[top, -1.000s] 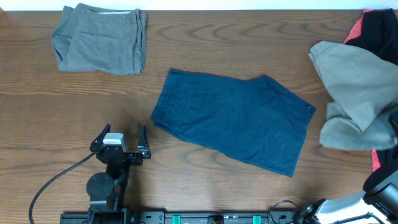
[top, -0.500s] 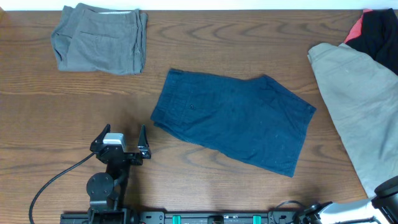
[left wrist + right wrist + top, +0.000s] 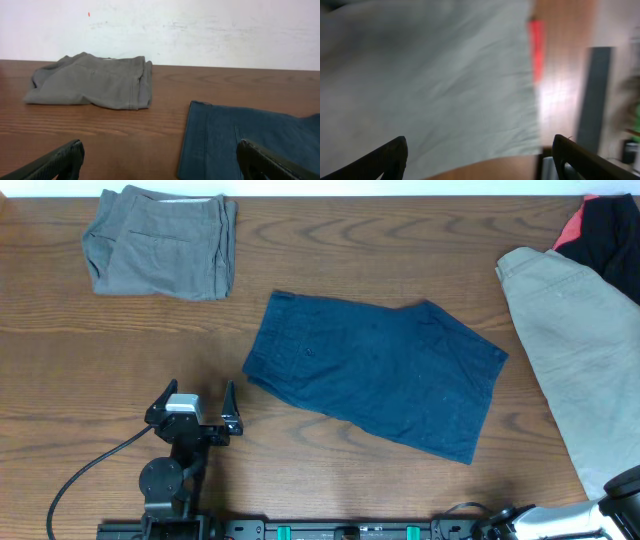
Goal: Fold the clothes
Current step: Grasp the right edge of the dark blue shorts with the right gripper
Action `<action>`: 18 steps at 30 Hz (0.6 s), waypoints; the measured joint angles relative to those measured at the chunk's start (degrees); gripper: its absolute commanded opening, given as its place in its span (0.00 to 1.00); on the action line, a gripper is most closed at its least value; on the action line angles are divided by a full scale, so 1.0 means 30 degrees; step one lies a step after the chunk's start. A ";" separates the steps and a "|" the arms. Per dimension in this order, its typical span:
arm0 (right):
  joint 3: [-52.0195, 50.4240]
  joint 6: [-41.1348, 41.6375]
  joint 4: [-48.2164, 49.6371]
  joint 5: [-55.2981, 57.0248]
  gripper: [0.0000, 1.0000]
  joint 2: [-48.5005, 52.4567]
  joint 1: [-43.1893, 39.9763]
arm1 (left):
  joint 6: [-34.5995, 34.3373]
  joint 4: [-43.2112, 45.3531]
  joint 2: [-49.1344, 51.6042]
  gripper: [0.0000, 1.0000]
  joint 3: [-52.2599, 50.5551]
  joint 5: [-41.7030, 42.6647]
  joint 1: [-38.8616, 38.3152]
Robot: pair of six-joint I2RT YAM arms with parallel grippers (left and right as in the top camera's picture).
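Dark blue shorts (image 3: 375,370) lie flat and spread in the middle of the table, also seen at the right of the left wrist view (image 3: 240,140). My left gripper (image 3: 198,395) rests open near the front edge, left of the blue shorts and holding nothing (image 3: 160,160). A beige garment (image 3: 580,350) lies spread along the right edge. My right gripper (image 3: 479,155) hovers open well above this beige cloth (image 3: 430,80), which is blurred, with nothing between its fingers. Only part of the right arm (image 3: 622,480) shows in the overhead view.
Folded grey shorts (image 3: 160,242) sit at the back left, near the wall (image 3: 90,82). A red and black garment (image 3: 605,225) lies in the back right corner. A cable (image 3: 80,480) runs from the left gripper.
The beige garment, bunched up at the right a second ago, now lies spread flat. My right gripper has opened and let go of it. The left arm has not moved.
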 measured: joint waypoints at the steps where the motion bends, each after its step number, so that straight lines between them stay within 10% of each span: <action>1: 0.0007 -0.0007 -0.0029 -0.0765 0.90 0.0000 0.0248 | 0.0000 0.0000 0.0000 0.98 0.0000 0.0000 0.0000; 18: -0.3665 -0.3439 -0.0036 -0.4226 0.96 -0.0102 1.0484 | 0.0000 0.0000 0.0000 0.98 0.0000 0.0007 0.0000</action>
